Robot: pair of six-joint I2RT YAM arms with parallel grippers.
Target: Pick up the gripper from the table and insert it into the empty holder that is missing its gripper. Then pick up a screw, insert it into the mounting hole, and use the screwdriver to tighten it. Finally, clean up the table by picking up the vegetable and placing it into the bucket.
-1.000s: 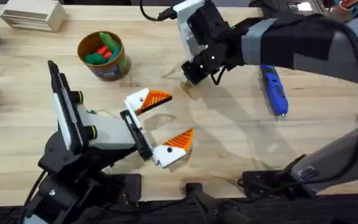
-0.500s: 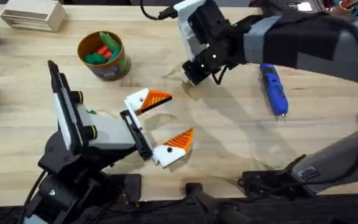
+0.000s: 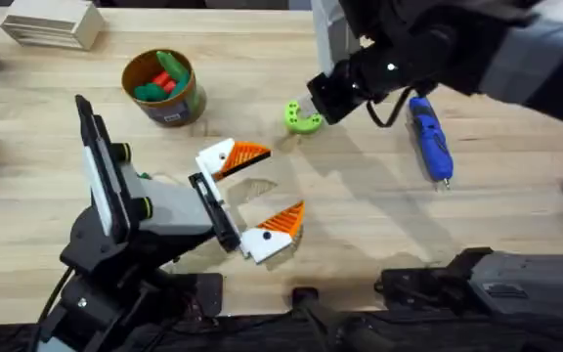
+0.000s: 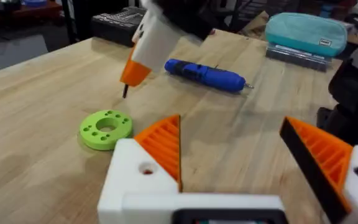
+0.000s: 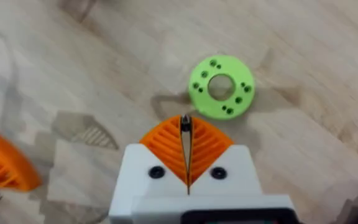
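My right tool [image 5: 186, 134] hangs just above the worktop [image 3: 360, 235], pads clenched on a small dark screw at their tips; the green ring [image 5: 221, 86] lies just beyond. My left tool [image 3: 254, 192] rests released, both orange tips fitted. The screwdriver [image 3: 430, 140] lies near the right tool, on the side away from the ring; the bucket [image 3: 163, 86] stands well apart. The screw looks light, stiff and slippery, so I judge a firm pinch at the head safest.
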